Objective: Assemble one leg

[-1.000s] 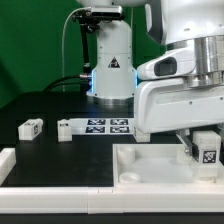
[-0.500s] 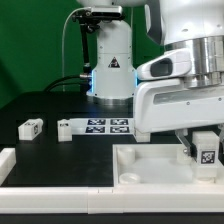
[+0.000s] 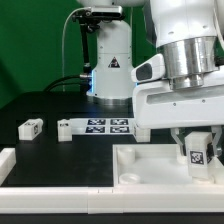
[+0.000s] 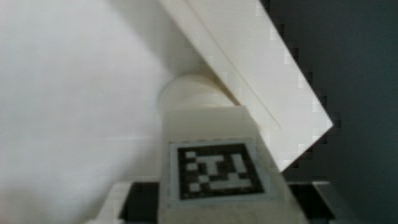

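Note:
My gripper (image 3: 198, 150) is shut on a leg (image 3: 199, 150), a small white block with a black-and-white tag on its face. It holds the leg upright over the right part of the large white panel (image 3: 150, 165). In the wrist view the leg (image 4: 214, 140) fills the middle between my fingers (image 4: 146, 200), its tag facing the camera, its far end against the panel (image 4: 71, 90) beside the raised rim (image 4: 249, 70). Another leg (image 3: 31, 127) lies on the black table at the exterior view's left, and a third (image 3: 64, 129) lies by the marker board.
The marker board (image 3: 108, 126) lies behind the panel, in front of the arm's base (image 3: 110, 70). A white part (image 3: 6, 160) sits at the exterior view's left edge. A white bar (image 3: 60, 200) runs along the front.
My wrist has turned and the held leg has shifted a little to the exterior view's left and tilted. The other parts have not moved.

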